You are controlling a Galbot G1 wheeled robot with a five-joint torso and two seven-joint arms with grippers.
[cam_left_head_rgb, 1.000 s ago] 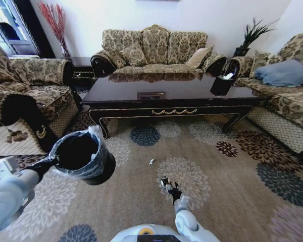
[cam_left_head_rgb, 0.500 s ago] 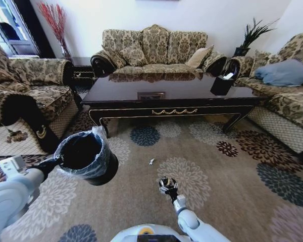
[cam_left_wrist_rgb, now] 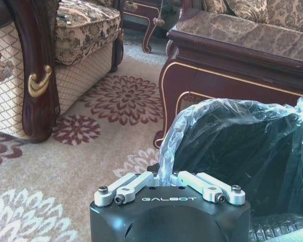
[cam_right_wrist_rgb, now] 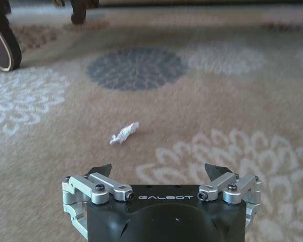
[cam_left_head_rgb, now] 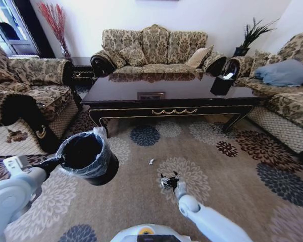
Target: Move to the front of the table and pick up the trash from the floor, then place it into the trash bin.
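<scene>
Left end effector [cam_left_wrist_rgb: 164, 177]: pinched on the rim of the small round black bucket lined with a thin translucent plastic bag [cam_left_head_rgb: 87, 156], holding it raised above the carpet at the robot's left front; in the left wrist view the bag's crinkled edge [cam_left_wrist_rgb: 227, 146] rises just past the fingers.

Right end effector [cam_left_head_rgb: 169, 181]: low over the carpet at centre front, fingers spread apart with nothing between them; in the right wrist view the two dark fingertips [cam_right_wrist_rgb: 100, 169] stand wide on either side.

Trash: a small crumpled white scrap [cam_left_head_rgb: 151, 162] lies on the carpet, near the right end effector and a little to its left, between it and the counter; the right wrist view shows it [cam_right_wrist_rgb: 124, 133] on a plain beige patch just ahead of the open fingers, not touching them.

Counter: the long low dark glossy wooden coffee table with gold scroll trim [cam_left_head_rgb: 171, 96] stands beyond the scrap, in front of the patterned sofa [cam_left_head_rgb: 156, 50].

Floor: beige carpet with large floral medallions [cam_left_head_rgb: 232, 166] in grey, white and maroon.

On the counter: a black angular container with white paper [cam_left_head_rgb: 222, 84] near its right end.
</scene>
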